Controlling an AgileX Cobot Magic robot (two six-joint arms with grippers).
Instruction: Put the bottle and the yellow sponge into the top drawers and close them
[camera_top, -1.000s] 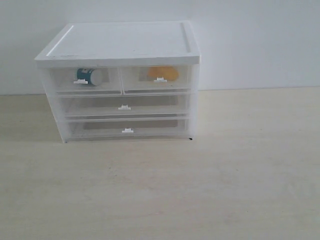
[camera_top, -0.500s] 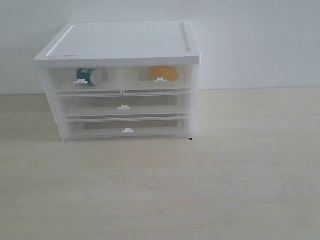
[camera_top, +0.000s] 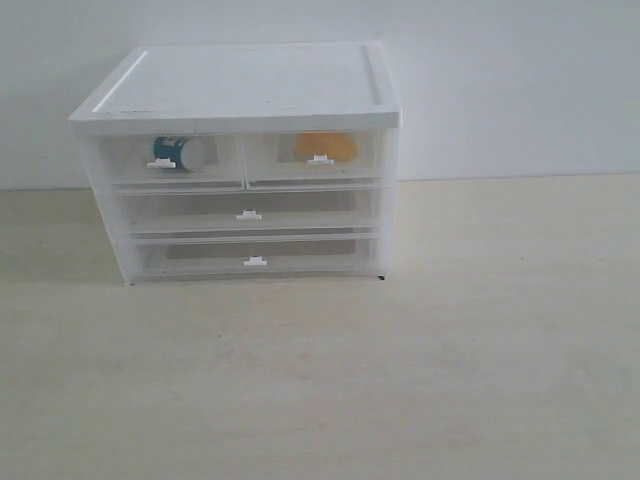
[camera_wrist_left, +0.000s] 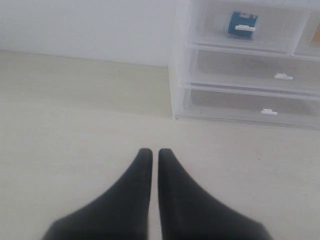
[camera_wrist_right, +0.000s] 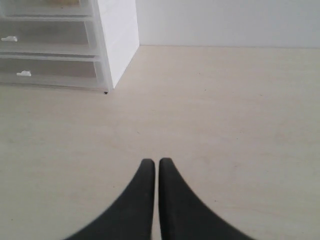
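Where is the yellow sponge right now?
In the exterior view, the yellow sponge lies inside the right top drawer of the cabinet, behind its white tab handle; the bottle is in the left top drawer beside it.

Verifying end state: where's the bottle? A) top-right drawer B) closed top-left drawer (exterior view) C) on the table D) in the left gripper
B: the bottle shows through the clear front of the closed top-left drawer, and the yellow sponge sits in the neighbouring one.
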